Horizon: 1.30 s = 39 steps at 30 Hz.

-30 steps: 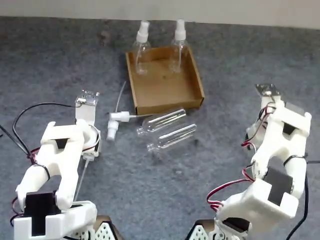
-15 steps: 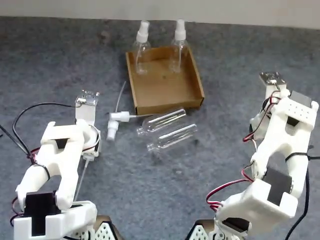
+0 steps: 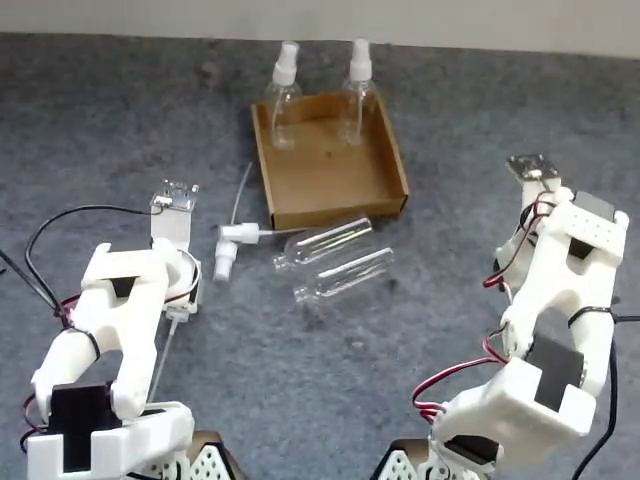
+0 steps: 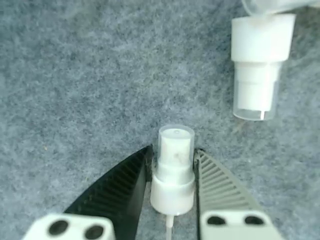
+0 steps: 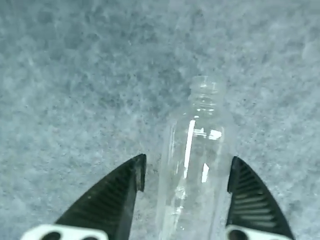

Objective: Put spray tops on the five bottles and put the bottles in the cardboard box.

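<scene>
Cardboard box (image 3: 330, 180) holds two capped bottles (image 3: 283, 105); two bare bottles (image 3: 325, 243), two tops (image 3: 240, 235) lie nearer. Left hand (image 4: 172, 151) pinches a third top (image 4: 172, 177); part-open right hand (image 5: 187, 161) straddles another bottle (image 5: 197, 132).

A grey, felt-like mat (image 3: 110, 130) is covering the table and is extending to every edge of the high view except 12 o'clock. A pale band (image 3: 150, 18) is running along the 12 o'clock edge, bordering the mat. A small dark round mark (image 3: 208, 72) is lying on the mat toward 11 o'clock from the view centre.
</scene>
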Available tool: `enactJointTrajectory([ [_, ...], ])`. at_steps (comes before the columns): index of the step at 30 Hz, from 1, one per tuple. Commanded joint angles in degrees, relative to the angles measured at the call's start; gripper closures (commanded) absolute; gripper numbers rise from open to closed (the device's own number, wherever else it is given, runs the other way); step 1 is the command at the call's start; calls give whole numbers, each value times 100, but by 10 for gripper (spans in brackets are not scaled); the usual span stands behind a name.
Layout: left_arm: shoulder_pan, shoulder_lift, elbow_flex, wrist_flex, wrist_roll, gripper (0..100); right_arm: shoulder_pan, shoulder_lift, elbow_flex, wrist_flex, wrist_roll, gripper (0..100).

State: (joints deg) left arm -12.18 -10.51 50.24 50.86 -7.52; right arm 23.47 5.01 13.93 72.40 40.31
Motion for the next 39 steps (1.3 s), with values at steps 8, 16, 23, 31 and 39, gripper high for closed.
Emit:
enactJointTrajectory([
  [8,101,-75,40,-141,-62,986,-66,-57,207,-145,316,774],
  [16,101,-75,40,-141,-62,986,-66,-57,848,-681,325,775],
  [23,101,-75,40,-141,-62,986,-66,-66,945,-769,316,789],
  [31,101,-84,31,-141,-53,986,-215,-207,462,-453,26,996],
  [39,66,-136,-347,-97,-18,986,-1727,-1209,-356,330,-1204,995],
])
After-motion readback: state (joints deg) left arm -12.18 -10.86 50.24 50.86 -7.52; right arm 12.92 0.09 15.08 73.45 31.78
